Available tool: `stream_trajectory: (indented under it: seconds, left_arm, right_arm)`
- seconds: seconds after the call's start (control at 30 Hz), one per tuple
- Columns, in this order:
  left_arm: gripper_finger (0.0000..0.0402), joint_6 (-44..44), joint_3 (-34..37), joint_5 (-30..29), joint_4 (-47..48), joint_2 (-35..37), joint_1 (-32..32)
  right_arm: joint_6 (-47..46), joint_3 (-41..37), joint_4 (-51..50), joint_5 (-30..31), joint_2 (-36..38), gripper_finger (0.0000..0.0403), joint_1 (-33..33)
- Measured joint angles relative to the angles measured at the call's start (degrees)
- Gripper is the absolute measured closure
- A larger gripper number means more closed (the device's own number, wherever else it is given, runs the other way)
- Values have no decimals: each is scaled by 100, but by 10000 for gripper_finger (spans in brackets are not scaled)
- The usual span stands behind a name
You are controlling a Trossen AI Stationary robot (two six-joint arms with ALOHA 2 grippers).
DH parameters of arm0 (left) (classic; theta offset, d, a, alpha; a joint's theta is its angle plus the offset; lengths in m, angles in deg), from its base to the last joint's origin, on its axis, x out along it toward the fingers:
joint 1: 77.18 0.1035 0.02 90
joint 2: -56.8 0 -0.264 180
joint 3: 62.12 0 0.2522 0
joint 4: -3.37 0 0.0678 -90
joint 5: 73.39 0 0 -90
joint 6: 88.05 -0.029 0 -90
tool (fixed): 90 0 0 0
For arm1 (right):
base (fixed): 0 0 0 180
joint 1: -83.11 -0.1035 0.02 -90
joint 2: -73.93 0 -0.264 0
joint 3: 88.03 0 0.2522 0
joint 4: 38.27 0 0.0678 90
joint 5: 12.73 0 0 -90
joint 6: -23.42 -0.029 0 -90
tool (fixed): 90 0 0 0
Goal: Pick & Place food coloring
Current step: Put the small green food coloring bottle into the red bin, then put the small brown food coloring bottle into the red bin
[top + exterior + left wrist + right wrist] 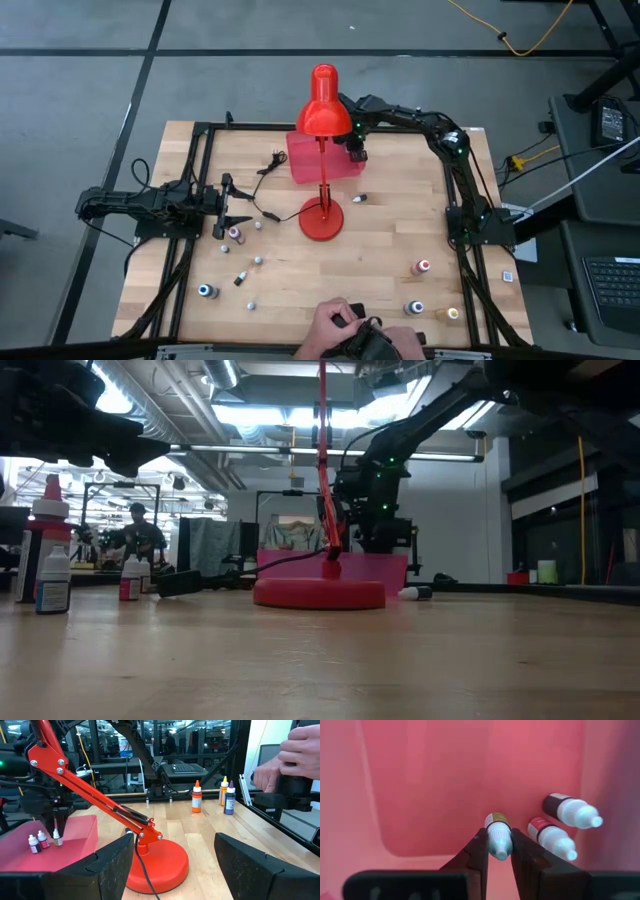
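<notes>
Holding a tiny yellow-labelled, white-capped food-colouring bottle between narrow fingers, the right gripper hangs over the pink translucent square tray; released high, it would probably knock the two standing bottles. The left gripper waits wide over the worktop.

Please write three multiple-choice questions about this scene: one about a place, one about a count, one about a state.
1. Where is the right gripper?
A. over the pink tray
B. beside the lamp base
C. at the table's near edge

2. How many bottles already lie in the tray, apart from the held one?
A. none
B. two
C. five

3. How is the left gripper?
A. shut on a bottle
B. open and empty
C. shut on the lamp

Answers: 1 A, the right wrist view shows pink tray beneath it. 2 B, two bottles lie beside the held bottle. 3 B, its fingers stand apart with nothing between.
</notes>
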Motion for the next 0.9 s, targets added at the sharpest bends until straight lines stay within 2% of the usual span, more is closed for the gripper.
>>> stream_trajectory:
  seconds: [0.13, 0.37, 0.9]
  left_arm:
    - [131, 0, 0, 1, 0, 1, -2]
    - [131, 0, -1, 2, 0, 2, -1]
    - [128, 0, 0, 1, 0, 2, -1]
  right_arm:
    - [-10, 0, 10, 34, 4, 295, 0]
    - [-71, 10, -3, 477, 7, 244, -7]
    - [-456, 848, -636, 236, 95, 178, -110]
